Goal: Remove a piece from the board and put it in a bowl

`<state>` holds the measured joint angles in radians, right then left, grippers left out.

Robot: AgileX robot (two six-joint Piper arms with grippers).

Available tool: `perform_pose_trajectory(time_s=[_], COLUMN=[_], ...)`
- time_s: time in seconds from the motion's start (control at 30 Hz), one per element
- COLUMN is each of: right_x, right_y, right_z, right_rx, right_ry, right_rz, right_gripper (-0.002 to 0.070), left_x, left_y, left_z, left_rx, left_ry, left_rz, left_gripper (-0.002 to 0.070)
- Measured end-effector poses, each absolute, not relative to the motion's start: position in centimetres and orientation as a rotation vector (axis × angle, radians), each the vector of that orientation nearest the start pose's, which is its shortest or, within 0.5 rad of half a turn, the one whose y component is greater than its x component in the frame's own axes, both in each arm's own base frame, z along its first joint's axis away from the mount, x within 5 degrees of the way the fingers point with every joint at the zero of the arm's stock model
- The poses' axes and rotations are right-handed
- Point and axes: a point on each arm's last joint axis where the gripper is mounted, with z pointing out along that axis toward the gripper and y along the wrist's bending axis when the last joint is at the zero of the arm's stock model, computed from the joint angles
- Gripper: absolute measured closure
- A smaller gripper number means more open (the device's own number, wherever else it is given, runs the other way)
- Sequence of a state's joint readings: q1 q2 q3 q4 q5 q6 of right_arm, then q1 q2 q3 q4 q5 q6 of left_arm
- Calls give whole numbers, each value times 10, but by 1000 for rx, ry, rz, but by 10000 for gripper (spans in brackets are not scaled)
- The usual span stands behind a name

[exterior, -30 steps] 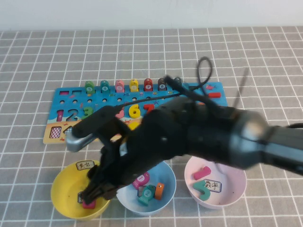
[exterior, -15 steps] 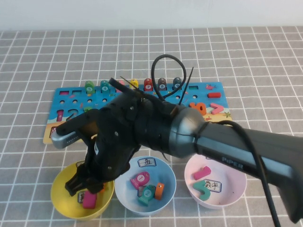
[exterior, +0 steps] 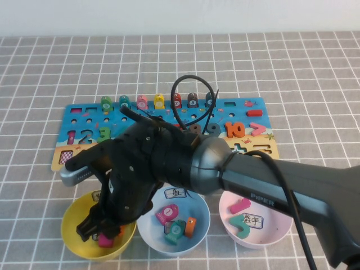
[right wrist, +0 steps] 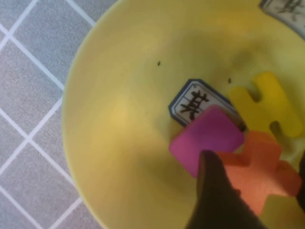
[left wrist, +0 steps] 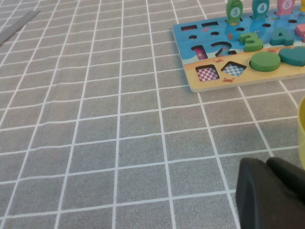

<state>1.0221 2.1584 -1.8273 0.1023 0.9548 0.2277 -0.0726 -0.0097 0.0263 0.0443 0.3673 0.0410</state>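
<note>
**Orange cross over the yellow bowl, release pending**

High view: the right gripper [exterior: 93,229] hangs low inside the yellow bowl [exterior: 73,243], its arm crossing in front of the board [exterior: 247,109]. A pink piece [exterior: 105,241] shows beside the fingertips. The blue bowl [exterior: 198,232] and pink bowl [exterior: 278,228] sit to the right. White labels inside the bowls carry black characters too small to read; "PIPER" is printed on the arm's dark casing.

Left wrist view: the left gripper [left wrist: 269,193] is parked low over the mat, clear of the board's end [left wrist: 190,86]; its fingers are shut. Numbers 2, 3 and 4 read on the board.

Right wrist view: the orange cross [right wrist: 259,169] lies between the dark fingers [right wrist: 214,191], which appear to pinch it, resting against the pink piece [right wrist: 207,138] and a yellow piece [right wrist: 267,107]. A blue-edged tile [right wrist: 190,102] bears a black character. The sound move, I judge, is to spread the fingers here, well inside the rim, then lift straight up without dragging the neighbours.
</note>
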Motion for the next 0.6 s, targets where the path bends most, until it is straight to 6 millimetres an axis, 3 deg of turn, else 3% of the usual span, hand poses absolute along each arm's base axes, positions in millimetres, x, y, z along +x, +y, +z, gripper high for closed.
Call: perform_pose_trajectory(time_s=[0.27,0.5,0.6], right_x=[238,238,236], right_y=[407,408,406], right_z=[215,226,231], right_rx=[-1053,-1060,-1068], right_ry=[2660,2659,2664], right_rz=[430,431,420], right_gripper=[277,276,317], left_x=[53,53,53], left_y=[-2,-2,-2], left_z=[172,172,172], left_rx=[134,134,134], left_ry=[1862,1862,1862], left_rz=[22,22,22], left_gripper=[678,678,678])
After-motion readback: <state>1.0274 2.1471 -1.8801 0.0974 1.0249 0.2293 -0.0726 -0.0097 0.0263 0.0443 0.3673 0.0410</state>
